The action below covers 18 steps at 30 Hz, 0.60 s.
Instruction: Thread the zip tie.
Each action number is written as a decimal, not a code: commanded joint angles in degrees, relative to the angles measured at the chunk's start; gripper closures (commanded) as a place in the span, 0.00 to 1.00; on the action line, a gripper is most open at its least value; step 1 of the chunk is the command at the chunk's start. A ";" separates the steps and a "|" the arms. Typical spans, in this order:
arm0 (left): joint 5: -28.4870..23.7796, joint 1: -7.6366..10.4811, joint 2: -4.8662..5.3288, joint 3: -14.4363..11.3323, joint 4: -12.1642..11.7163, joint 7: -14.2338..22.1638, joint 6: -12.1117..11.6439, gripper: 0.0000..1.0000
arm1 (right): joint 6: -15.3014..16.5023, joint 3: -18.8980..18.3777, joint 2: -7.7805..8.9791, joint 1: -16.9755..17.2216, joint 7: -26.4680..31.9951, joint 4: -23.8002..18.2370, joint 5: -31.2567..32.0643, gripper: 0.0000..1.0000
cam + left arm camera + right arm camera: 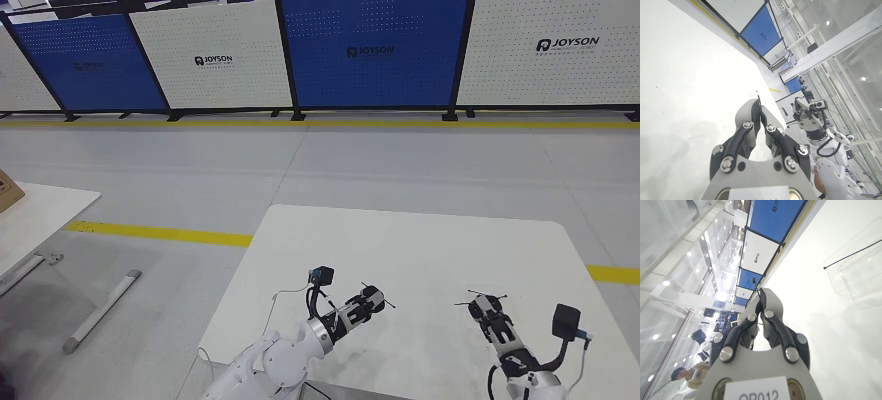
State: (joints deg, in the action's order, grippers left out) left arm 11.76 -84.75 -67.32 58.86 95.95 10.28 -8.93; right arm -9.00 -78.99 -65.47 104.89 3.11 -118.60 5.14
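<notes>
On the white table (420, 235), both arms are seen low in the top view's frame. The left gripper (759, 106), at lower centre, is shown with its fingers pressed together on a thin black strip (758, 98) that juts just past the tips. The right gripper (761, 293), at lower right, is likewise closed. A black zip tie (755, 285) is pinched in it below the square head, which stands above the fingertips. The two grippers are held apart, with white tabletop between them. A wide stretch of tabletop separates them from the table's far edge, while the near edge lies close below. At the upper right of the right wrist view, a clear tray (857, 281) is seen on the table. A second zip tie (851, 255) is laid across it; whether it rests inside or on the rim cannot be told.
</notes>
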 commanded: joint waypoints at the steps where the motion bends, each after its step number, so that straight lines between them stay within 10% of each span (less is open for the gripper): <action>1: 0.00 0.00 0.00 0.00 0.00 0.00 0.00 1.00 | 1.43 1.43 -0.20 1.73 -3.44 -0.82 2.82 1.00; 18: 0.00 0.00 0.00 0.00 0.00 0.00 0.00 1.00 | 3.31 5.81 -0.87 3.74 -7.32 0.16 6.87 1.00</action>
State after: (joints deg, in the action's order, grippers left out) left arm 11.76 -84.75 -67.32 58.86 95.95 10.27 -8.93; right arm -6.03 -73.21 -66.31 108.92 -4.50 -118.93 12.10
